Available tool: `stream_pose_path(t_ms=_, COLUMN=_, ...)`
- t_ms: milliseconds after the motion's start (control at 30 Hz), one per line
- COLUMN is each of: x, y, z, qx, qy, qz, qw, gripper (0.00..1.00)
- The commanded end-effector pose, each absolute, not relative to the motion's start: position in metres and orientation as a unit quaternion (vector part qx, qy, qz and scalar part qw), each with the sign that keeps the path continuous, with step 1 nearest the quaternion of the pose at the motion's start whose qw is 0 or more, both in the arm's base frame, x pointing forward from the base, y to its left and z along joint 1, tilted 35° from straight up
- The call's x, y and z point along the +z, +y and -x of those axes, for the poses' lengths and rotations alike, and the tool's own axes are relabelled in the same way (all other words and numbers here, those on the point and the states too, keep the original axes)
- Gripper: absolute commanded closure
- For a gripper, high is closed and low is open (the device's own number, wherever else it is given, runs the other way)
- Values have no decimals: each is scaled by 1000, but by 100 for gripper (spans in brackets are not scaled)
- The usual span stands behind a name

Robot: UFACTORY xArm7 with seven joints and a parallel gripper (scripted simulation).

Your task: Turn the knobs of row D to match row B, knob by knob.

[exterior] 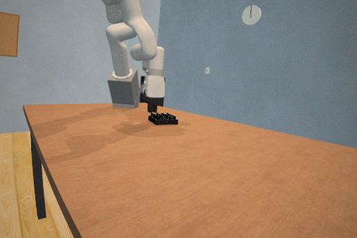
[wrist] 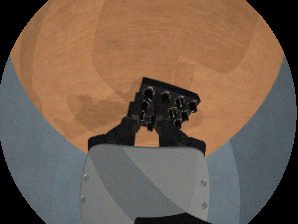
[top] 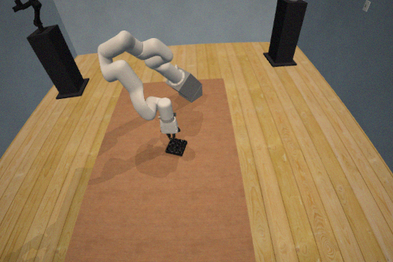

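Note:
The black knob box (top: 174, 153) (exterior: 168, 122) (wrist: 170, 86) stands on the table with its knobs upward. The knobs are small and dark; their white lines, printed names and the socket cannot be made out. My gripper (top: 171, 137) (exterior: 152, 111) (wrist: 148, 100) points down at the edge of the box nearest the arm's base, with its fingertips close above the knobs there. Its fingers are partly open, with a narrow gap and nothing seen held between them. In the wrist view the fingers hide part of the box and some knobs; whether they touch a knob cannot be told.
The brown table top (top: 164, 210) (exterior: 194, 170) lies around the box. The arm's grey base block (top: 190, 87) (exterior: 123, 91) stands behind it. Two black pedestals (top: 57, 59) (top: 287, 29) with other arms stand on the floor beyond the table.

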State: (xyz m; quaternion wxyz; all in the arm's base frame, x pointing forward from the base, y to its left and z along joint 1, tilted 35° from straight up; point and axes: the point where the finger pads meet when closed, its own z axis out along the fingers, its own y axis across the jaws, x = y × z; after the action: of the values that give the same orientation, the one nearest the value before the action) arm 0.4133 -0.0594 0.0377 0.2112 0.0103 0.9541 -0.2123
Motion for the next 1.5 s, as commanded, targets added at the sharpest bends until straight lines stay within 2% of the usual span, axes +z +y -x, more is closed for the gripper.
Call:
stream_pose_path(t_ms=0, x=38, y=-59, z=-414, qx=-212, qy=954, qz=-10, qw=212, gripper=81)
stream_pose_path(t_ms=1467, x=29, y=-63, z=-419, qx=-212, qy=954, qz=-10, qw=212, gripper=81)
